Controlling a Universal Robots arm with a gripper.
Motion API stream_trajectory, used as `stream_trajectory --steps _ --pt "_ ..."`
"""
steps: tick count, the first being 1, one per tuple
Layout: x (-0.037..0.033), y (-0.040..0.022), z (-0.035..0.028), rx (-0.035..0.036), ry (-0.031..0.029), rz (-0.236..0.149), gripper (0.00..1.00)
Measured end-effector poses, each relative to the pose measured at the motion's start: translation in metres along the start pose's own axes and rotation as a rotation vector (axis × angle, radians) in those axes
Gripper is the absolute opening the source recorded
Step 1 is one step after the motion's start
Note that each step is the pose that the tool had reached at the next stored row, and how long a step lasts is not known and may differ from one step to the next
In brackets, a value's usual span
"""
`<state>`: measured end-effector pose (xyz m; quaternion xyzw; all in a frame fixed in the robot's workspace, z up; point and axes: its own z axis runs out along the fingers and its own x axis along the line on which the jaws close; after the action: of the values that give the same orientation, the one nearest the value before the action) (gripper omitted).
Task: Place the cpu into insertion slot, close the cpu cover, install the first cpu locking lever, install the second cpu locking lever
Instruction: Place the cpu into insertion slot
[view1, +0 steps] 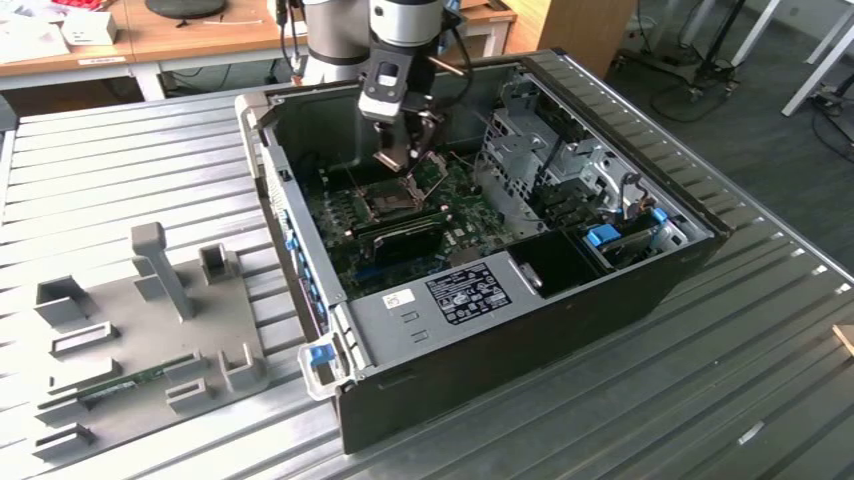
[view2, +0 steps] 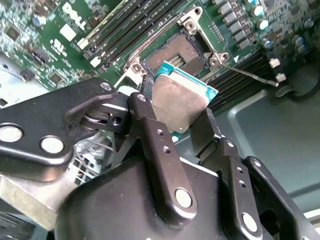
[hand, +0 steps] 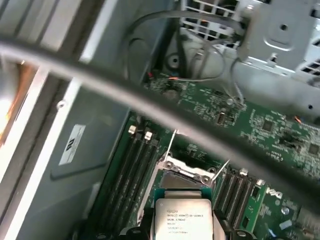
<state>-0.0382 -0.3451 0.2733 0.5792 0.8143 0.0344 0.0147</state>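
Observation:
My gripper (view1: 398, 157) reaches down into the open computer case and is shut on the cpu (view2: 179, 101), a flat square chip with a dull silver top and green edge. Black fingers (view2: 150, 135) clamp two opposite sides of the chip. The cpu (hand: 182, 217) hangs tilted a little above the insertion slot (view2: 179, 51), whose dark centre lies uncovered on the green board. In the exterior view the insertion slot (view1: 387, 200) sits just below the gripper. Silvery metal at the slot's rim (hand: 186, 172) looks like the cpu cover's edge. Two thin wire levers (hand: 169, 144) stand raised beside it.
Long black memory slots (view2: 117, 30) flank the socket. A metal drive cage (view1: 527, 150) fills the case toward the exterior view's right. A dark cable (hand: 150, 107) crosses the first wrist view. On the exterior view's left, a grey fixture plate (view1: 147, 340) holds a memory stick (view1: 134, 381).

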Motion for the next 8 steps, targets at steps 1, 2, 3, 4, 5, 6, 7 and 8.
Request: stream_trajectory --steps 1,2,3,4,5,6,7,8 --pt "0.0000 0.0000 0.0002 -0.0002 -0.0014 0.018 0.54" --pt "0.0000 0.0000 0.0004 -0.0006 -0.0026 0.036 0.54" --pt "0.0000 0.0000 0.0006 -0.0008 -0.0040 0.054 0.54" --pt "0.0000 -0.0001 0.0008 -0.0011 -0.0053 0.072 0.54" --pt "0.0000 -0.0001 0.0009 -0.0014 -0.0066 0.090 0.54" --pt "0.0000 -0.0001 0.0010 -0.0016 -0.0079 0.108 0.54" --pt "0.0000 -0.0001 0.0012 -0.0021 -0.0091 0.126 0.54" --pt "-0.0001 -0.0001 0.0012 -0.0023 -0.0103 0.142 0.54"
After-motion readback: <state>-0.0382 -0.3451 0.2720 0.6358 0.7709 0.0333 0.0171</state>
